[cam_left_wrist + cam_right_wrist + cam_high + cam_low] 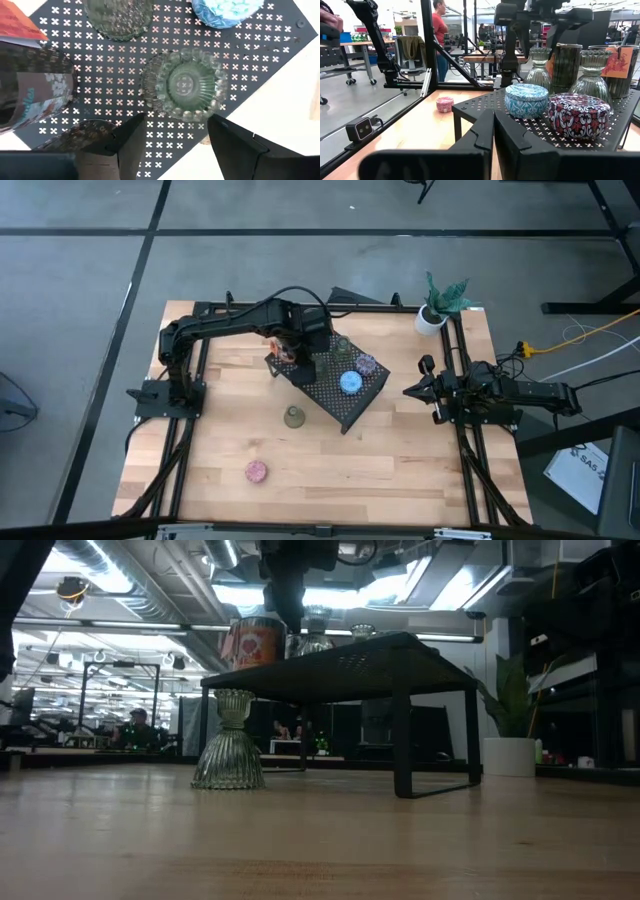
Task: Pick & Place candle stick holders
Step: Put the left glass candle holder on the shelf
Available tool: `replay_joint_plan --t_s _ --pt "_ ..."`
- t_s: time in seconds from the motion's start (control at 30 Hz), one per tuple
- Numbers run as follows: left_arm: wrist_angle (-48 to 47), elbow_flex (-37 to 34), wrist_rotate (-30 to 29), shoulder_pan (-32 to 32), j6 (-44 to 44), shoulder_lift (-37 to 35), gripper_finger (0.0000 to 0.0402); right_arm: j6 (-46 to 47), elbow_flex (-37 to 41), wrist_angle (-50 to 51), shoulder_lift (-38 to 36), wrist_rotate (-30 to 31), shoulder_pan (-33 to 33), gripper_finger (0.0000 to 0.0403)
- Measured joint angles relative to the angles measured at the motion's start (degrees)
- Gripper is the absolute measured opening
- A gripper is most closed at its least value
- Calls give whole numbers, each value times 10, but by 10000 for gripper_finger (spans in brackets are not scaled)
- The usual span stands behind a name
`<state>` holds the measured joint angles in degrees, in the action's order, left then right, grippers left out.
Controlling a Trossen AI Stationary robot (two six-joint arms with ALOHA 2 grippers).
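1. The left gripper [172, 142] is hovering over the black perforated rack [335, 392] at the centre of the high view, its fingers [131, 142] standing apart and holding nothing (released).
2. A clear green glass holder [182, 85] is standing on the rack just beyond those fingers, seen from straight above; nothing is touching it.
3. The blue holder [350, 383] is sitting on the rack right of centre in the high view, with the purple patterned holder [367, 365] just above and right of it.
4. Another green glass holder [294, 417] is standing on the desk [400, 470] just below the rack's left corner; in the low view it is showing left of centre (ribbed, flared base).
5. The pink holder [257, 471] is lying well apart, in the lower left of the desk.
6. The right gripper [493, 137] is waiting at the right edge of the desk, clenched on nothing.
7. A white pot with a green plant [432, 317] is sitting at the desk's upper right corner.
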<state>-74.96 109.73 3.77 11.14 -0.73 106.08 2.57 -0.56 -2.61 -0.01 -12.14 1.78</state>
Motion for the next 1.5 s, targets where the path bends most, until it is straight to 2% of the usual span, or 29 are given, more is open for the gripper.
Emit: replay_joint_plan --t_s 0.37,0.53,1.17,1.33,1.5 --pt "1 0 -15 -1 -1 -1 266 0 0 0 0 0 0 16" --pt "1 0 -1 -1 -1 -2 274 0 0 0 0 0 0 16" --pt "-44 0 18 -10 -30 -6 266 0 0 0 0 0 0 16" --pt "-46 0 18 -29 -34 -6 243 0 0 0 0 0 0 16" --pt "-46 0 13 -45 3 -6 202 0 0 0 0 0 0 16"
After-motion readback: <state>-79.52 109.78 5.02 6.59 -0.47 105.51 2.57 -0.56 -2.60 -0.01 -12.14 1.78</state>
